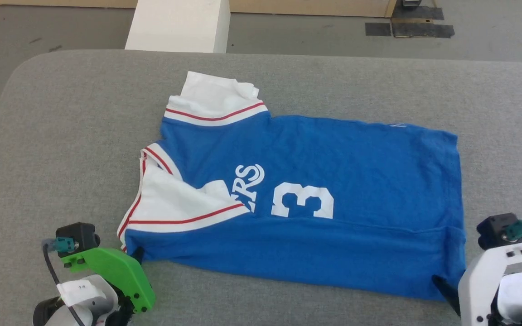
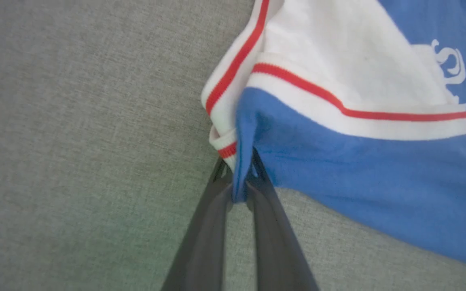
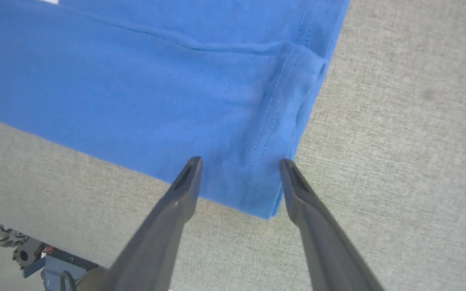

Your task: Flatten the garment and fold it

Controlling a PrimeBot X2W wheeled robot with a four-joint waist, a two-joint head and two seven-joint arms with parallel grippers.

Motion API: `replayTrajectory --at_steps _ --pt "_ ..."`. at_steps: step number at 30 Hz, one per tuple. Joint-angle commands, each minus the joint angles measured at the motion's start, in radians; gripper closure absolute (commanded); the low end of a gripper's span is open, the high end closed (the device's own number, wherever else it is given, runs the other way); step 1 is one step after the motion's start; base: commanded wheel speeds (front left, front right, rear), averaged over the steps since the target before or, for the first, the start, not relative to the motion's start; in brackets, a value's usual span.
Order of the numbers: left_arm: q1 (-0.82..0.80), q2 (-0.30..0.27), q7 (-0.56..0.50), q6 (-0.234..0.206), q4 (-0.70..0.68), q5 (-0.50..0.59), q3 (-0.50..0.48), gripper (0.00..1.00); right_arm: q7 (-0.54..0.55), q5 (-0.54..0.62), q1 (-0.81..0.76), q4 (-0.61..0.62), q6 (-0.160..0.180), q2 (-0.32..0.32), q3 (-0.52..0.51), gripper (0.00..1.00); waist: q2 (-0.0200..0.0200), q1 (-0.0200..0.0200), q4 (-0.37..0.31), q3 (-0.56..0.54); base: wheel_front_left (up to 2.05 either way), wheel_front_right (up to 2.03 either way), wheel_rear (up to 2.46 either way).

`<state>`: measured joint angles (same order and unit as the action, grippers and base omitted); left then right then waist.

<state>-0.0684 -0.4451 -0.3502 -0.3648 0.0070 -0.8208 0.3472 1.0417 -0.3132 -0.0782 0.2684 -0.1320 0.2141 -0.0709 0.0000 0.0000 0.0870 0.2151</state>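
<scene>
Garment (image 1: 333,158) — soft matt jersey; table (image 1: 61,136) seemingly woven cloth.

A grey woven-fabric bench (image 1: 61,136) takes up most of the head view, and its far left corner curves round at the upper left of the frame. Beyond its far edge, a dull grey floor (image 1: 39,27) with a few dark scuffs runs along the top. A white rectangular block (image 1: 179,22) stands there at top centre. A tan board (image 1: 311,7) lines the very top edge, and dark tape patches (image 1: 408,29) lie at the upper right. The light is even and soft.
</scene>
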Motion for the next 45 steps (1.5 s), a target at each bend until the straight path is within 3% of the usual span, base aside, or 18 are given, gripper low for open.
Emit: replayTrajectory --at_steps 1,6,11,12,13,14,21,28,35,36,37,45 --pt "0.014 -0.005 0.007 -0.012 -0.023 0.004 -0.003 1.0 -0.01 0.033 0.0 -0.014 0.001 0.006 0.007 0.0 0.0 0.0 0.01 0.008 0.0 0.0 0.0" --pt "0.02 -0.003 0.011 -0.027 -0.082 0.018 0.006 1.0 0.01 0.115 0.007 -0.097 0.001 0.008 0.028 0.0 0.0 0.0 0.028 0.023 0.0 0.0 0.0" --pt "0.022 -0.002 0.012 -0.034 -0.1 0.024 0.012 1.0 0.014 0.108 0.009 -0.158 0.001 0.009 0.05 0.0 0.0 0.0 0.028 0.026 0.0 0.0 0.0" --pt "0.024 -0.001 0.013 -0.034 -0.1 0.024 0.012 1.0 0.01 0.102 0.013 -0.167 0.001 0.01 0.055 0.56 0.0 0.0 0.026 0.025 0.0 0.0 0.0" --pt "0.025 0.0 0.015 -0.033 -0.1 0.022 0.012 1.0 0.001 0.095 0.019 -0.171 0.001 0.012 0.058 0.9 0.0 0.0 0.025 0.023 0.0 0.0 0.0" --pt "0.026 0.001 0.017 -0.031 -0.099 0.02 0.011 1.0 -0.01 0.085 0.026 -0.174 0.001 0.017 0.061 1.0 0.0 0.0 0.022 0.02 0.0 0.0 0.0" --pt "0.042 -0.005 0.041 -0.031 -0.117 0.002 -0.022 1.0 -0.045 0.022 0.057 -0.133 0.001 0.05 0.017 1.0 0.0 0.0 0.015 -0.024 0.0 0.0 0.0" --pt "0.157 -0.038 0.002 -0.09 -0.203 -0.027 -0.053 1.0 0.033 -0.013 0.023 -0.075 0.001 0.104 -0.039 1.0 0.0 0.0 0.01 -0.069 0.0 0.0 0.0" --pt "0.223 -0.02 -0.048 -0.095 -0.187 -0.073 -0.027 1.0 0.086 0.0 -0.032 -0.111 0.001 0.085 -0.065 1.0 0.0 0.0 0.023 -0.07 0.0 0.0 0.0" --pt "0.218 -0.015 -0.047 -0.091 -0.178 -0.077 -0.026 0.67 0.086 0.004 -0.035 -0.119 0.001 0.078 -0.067 0.64 0.0 0.0 0.023 -0.07 0.0 0.0 0.0" --pt "0.214 -0.012 -0.045 -0.087 -0.172 -0.078 -0.025 0.0 0.086 0.009 -0.037 -0.125 0.001 0.074 -0.067 0.0 0.0 0.0 0.023 -0.071 0.0 0.0 0.0" --pt "0.162 -0.058 -0.024 -0.095 -0.256 -0.057 -0.083 0.0 0.016 -0.011 0.011 -0.076 0.001 0.031 -0.147 0.0 0.0 0.0 0.009 -0.085 0.0 0.0 0.0"
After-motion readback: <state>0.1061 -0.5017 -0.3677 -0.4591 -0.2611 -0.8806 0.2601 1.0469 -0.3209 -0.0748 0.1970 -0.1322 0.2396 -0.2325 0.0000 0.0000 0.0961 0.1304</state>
